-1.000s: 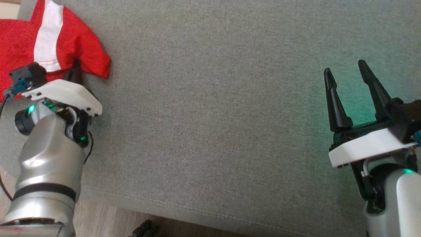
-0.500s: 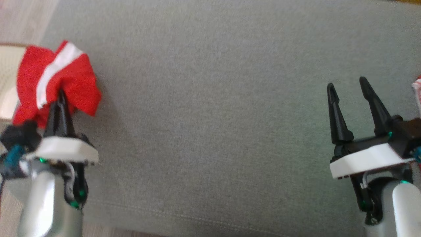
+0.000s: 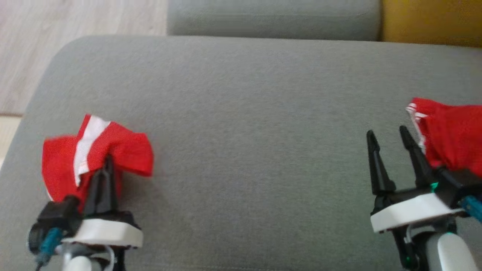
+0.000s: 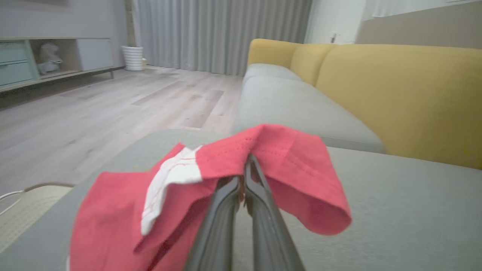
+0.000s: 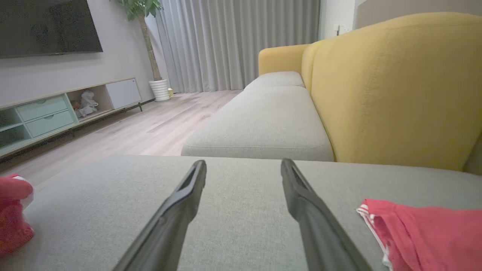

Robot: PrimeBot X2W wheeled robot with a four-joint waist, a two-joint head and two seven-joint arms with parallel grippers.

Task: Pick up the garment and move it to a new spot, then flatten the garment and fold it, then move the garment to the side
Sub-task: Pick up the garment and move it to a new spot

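Observation:
The garment (image 3: 94,150) is red cloth with a white stripe, bunched over the left part of the grey cushion (image 3: 244,113). My left gripper (image 3: 108,160) is shut on a fold of it. In the left wrist view the garment (image 4: 286,158) drapes to both sides of the closed left gripper (image 4: 246,162). My right gripper (image 3: 387,132) stands open above the cushion's right part with nothing between its fingers. The right wrist view has the right gripper (image 5: 243,162) spread over bare cushion and the garment (image 5: 11,214) far left.
A second red piece of cloth with white trim (image 3: 452,131) lies just right of my right gripper, also low right as red cloth (image 5: 425,229). A yellow backrest (image 5: 395,94) bounds the cushion's far right. Wooden floor (image 3: 75,19) lies beyond the cushion's left edge.
The head view has shifted. My left gripper has raised the garment and brought it inward from the cushion's left edge. The right gripper stays open.

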